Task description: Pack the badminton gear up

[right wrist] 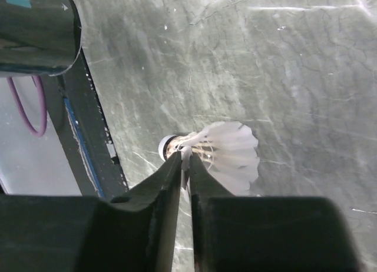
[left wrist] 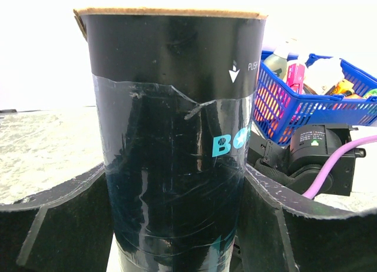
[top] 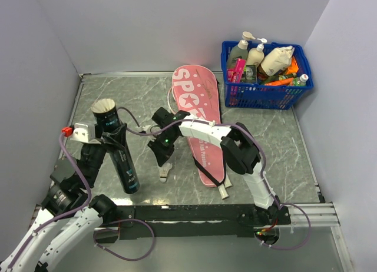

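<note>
1. The left gripper [left wrist: 177, 236] is clamped on the black tube [left wrist: 177, 142], with one finger pressed against each side of its wall. The tube rises past the gripper, and its open, cardboard-rimmed mouth is above the fingers
2. The right gripper [right wrist: 185, 160] is pinched almost together on a white shuttlecock [right wrist: 221, 154]. Its tips meet on the feather stems just behind the cork
3. The feather skirt fans out beyond those tips over the grey marbled worktop [right wrist: 265, 60]. Whether the shuttlecock touches the worktop or hangs just clear of it cannot be told
4. From overhead, the black tube stands just to the left of the right gripper, apart from it
5. The pink racket cover [top: 197, 107] lies flat on the worktop to the right of the right gripper and passes under that arm. White racket handles [top: 224, 191] poke out at its near end
6. A blue basket [top: 265, 86] of bottles sits well beyond the right gripper, in the far right corner
</note>
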Controlling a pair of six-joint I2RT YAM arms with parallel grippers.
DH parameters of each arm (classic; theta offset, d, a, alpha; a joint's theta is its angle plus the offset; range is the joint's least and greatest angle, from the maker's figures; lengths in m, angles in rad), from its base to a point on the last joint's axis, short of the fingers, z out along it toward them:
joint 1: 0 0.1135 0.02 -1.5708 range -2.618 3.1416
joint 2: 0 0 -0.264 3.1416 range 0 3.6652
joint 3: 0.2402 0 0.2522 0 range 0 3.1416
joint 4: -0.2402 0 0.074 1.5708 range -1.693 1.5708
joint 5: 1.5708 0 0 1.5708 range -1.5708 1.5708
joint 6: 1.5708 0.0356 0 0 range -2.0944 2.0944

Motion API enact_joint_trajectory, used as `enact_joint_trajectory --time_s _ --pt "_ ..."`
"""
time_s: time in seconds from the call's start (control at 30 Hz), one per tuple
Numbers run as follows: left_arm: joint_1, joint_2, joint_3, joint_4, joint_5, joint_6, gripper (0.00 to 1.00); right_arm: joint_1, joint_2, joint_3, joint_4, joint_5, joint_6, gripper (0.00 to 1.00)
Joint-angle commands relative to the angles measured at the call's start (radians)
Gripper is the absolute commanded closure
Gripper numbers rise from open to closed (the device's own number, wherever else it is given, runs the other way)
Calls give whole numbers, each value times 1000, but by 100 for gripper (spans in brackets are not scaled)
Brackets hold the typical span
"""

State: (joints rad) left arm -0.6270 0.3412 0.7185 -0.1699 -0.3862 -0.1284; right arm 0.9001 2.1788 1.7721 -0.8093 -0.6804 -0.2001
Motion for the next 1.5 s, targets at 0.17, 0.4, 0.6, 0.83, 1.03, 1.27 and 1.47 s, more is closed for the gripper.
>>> enact_joint_trajectory --time_s 0.17,0.4,0.6,0.83,1.03,1.27,1.47 --pt "10 28 41 49 29 -13 99 -4 -82 -45 12 -30 -24 98" --pt "12 35 36 58 64 -10 99 -15 -158 -123 91 -13 16 100" --pt "10 70 36 64 124 -7 99 -35 -356 -152 177 183 155 100" --pt "10 173 56 44 308 6 99 -33 -608 -171 153 482 275 100" --pt "9 257 64 43 509 24 99 -32 -792 -246 140 795 346 100" --pt "0 338 68 44 714 38 99 -33 -1007 -330 141 843 361 100" --pt "-71 401 71 29 837 70 99 -32 -1148 -323 84 688 349 100"
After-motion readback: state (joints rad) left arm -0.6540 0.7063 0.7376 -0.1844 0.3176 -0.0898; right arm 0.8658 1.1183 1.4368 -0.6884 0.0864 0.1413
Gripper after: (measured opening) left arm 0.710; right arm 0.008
